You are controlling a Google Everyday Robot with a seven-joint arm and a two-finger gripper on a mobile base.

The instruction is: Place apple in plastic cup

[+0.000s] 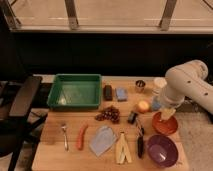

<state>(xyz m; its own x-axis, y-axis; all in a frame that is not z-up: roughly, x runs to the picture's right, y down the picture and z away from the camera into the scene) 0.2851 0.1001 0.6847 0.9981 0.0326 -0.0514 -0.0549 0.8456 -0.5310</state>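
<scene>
The apple is small, round and yellow-orange, and sits on the wooden table right of the middle. Just to its right, a sliver of the pale light-blue plastic cup shows; the rest is hidden behind my arm. My gripper hangs from the white arm at the right, a little right of the apple and the cup, above the far rim of the orange bowl. It touches neither the apple nor the cup.
A shiny metal cup and a white round cup stand behind the apple. A green tray, grapes, carrot, fork, grey cloth, banana and purple bowl fill the table.
</scene>
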